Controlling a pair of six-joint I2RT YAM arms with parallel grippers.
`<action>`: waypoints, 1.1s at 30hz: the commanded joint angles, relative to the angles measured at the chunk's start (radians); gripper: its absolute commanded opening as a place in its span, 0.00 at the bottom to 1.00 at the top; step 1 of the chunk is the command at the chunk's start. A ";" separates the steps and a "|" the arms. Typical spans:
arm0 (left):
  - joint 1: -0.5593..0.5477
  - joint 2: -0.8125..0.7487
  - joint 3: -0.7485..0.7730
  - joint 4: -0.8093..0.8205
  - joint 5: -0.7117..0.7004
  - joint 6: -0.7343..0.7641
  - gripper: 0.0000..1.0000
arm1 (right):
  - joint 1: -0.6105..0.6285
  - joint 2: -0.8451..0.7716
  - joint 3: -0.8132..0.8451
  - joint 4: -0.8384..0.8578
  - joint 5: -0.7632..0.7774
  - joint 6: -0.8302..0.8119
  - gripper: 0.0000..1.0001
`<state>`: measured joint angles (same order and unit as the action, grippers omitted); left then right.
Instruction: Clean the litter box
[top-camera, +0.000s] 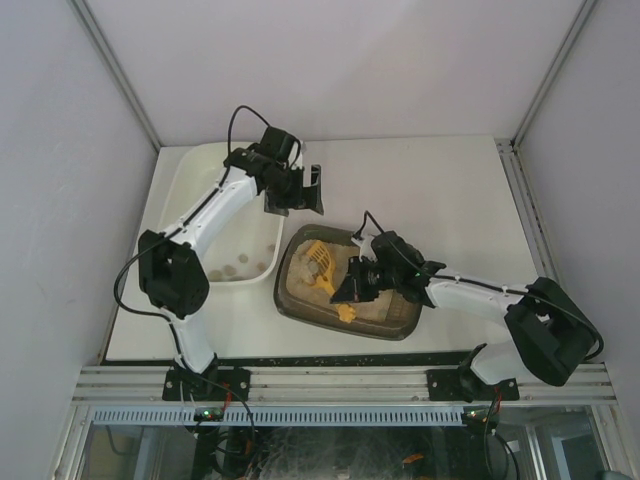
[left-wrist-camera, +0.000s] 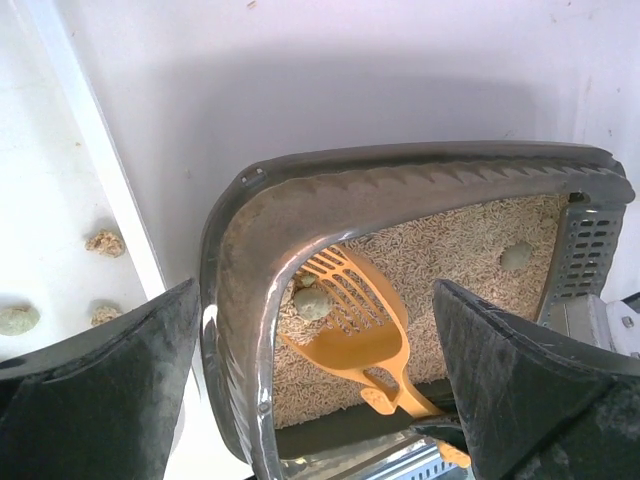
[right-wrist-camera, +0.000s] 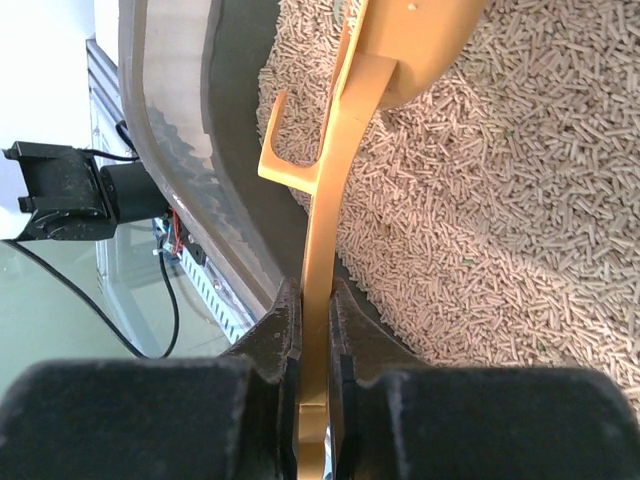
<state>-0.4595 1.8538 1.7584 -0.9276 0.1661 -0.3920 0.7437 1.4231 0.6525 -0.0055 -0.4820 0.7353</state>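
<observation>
One litter box (left-wrist-camera: 250, 250) under right jaws

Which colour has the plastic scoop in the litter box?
The slotted plastic scoop is orange-yellow, seen best in the left wrist view.

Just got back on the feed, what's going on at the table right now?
The right pincer is shut on the handle of the yellow scoop, whose slotted head rests in the litter box with a clump against it. Another clump sits loose in the litter. The left pincer hangs open near the box's far corner, holding nothing. A few clumps lie in the white tub beside it.
</observation>
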 joint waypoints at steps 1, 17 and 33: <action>0.001 -0.046 0.084 -0.003 0.024 -0.004 1.00 | -0.003 0.020 -0.097 -0.308 0.234 -0.143 0.00; 0.144 -0.227 0.190 -0.050 0.005 0.037 1.00 | -0.043 -0.150 -0.153 -0.304 0.266 -0.113 0.00; 0.255 -0.386 -0.005 -0.010 0.012 0.050 1.00 | -0.047 0.120 0.038 -0.369 0.211 -0.191 0.00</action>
<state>-0.2245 1.5417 1.7992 -0.9867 0.1616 -0.3630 0.6888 1.4712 0.6884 -0.1642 -0.3794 0.6418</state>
